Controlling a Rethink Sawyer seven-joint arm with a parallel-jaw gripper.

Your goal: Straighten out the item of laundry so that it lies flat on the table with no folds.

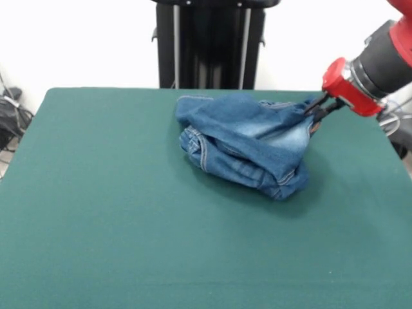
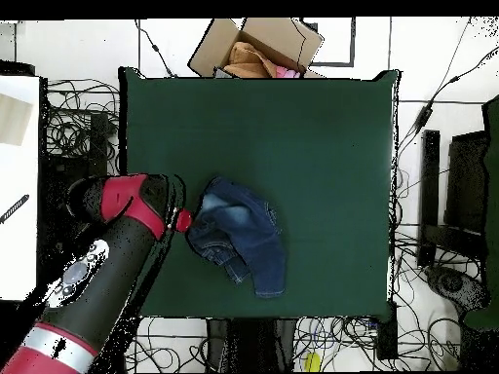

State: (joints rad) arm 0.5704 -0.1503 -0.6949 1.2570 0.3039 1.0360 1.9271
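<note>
Starting from the near side of the front view, a wide stretch of the table (image 1: 129, 257) lies bare in its dark green cloth. Past that bare ground sits the item of laundry (image 1: 248, 145) — small blue jeans, bunched into a thick heap a little beyond the table's middle and toward the arm's side, with layers doubled over one another, a stitched seam showing low on the pile and a faded patch on top.

At the heap's far upper corner the gripper (image 1: 317, 108) meets the denim. Its dark tips look closed on an edge of the cloth, which rises toward them as if pinched; the overhead view agrees, with the red end of the arm touching the jeans' edge.

By my reading the step in hand is the grasp-and-pull that begins the unfolding, and the task is barely begun, since nothing lies flat yet. The next move seems to call for drawing that held edge outward and low across the table, so the folded layers slide off each other rather than lifting as one lump — a pull too high could simply carry the whole bundle.

Beyond the table's far edge in the overhead view stands an open cardboard box (image 2: 255, 49) on the floor, with something tan and a touch of pink inside; what these are I cannot tell
</note>
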